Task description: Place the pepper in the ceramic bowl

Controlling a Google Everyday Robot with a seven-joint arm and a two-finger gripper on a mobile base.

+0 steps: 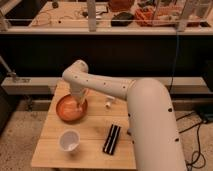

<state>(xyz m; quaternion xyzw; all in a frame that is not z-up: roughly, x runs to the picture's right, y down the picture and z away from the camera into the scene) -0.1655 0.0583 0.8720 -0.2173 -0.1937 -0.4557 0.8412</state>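
Note:
The ceramic bowl is a wide, shallow orange-brown dish at the left rear of the wooden table. My white arm reaches in from the right and bends down over it. The gripper hangs just inside the bowl's right half, low over its floor. The pepper is not visible; I cannot tell whether it is in the gripper or in the bowl under it.
A small white cup stands at the front left. A flat black bar-like object lies at the front middle. A small white object sits below the forearm. A dark counter and cluttered shelves stand behind the table.

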